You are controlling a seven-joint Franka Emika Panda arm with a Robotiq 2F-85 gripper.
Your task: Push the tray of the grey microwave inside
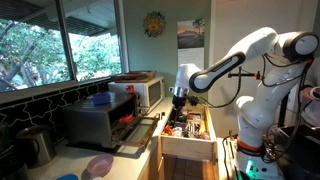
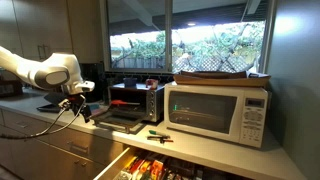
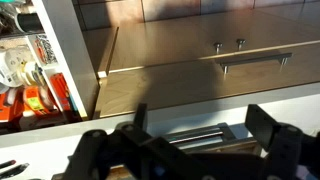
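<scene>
No brand is readable anywhere. The white microwave point(image 2: 218, 112) shows a green reflection in its door glass, but any digits on its display are too small to read. Packets in the open wooden drawer point(image 1: 188, 132) carry print that is illegible. The poster point(image 1: 190, 35) on the wall is too blurred to show any text.

The tray point(image 1: 126, 117) lies flat, partly out of the grey microwave point(image 1: 97, 122), over the dropped-down door, with red-orange bits on it. Its long axis runs across the appliance mouth and its short side points into the dark cavity. The grey microwave sits on the counter point(image 1: 75, 150) under the window, just beside the white microwave, with its mouth facing the drawer side.

The arm point(image 1: 250, 50) reaches in from its white base with the forearm roughly level. The wrist is bent down, so the gripper point(image 1: 180, 97) points downward beside the drawer, near the tray's outer edge but apart from it. In the wrist view the fingers point(image 3: 97, 152) are spread wide apart. Cabinet drawer fronts with bar handles point(image 3: 255, 62) are beyond them, with the drawer clutter at the left.
</scene>
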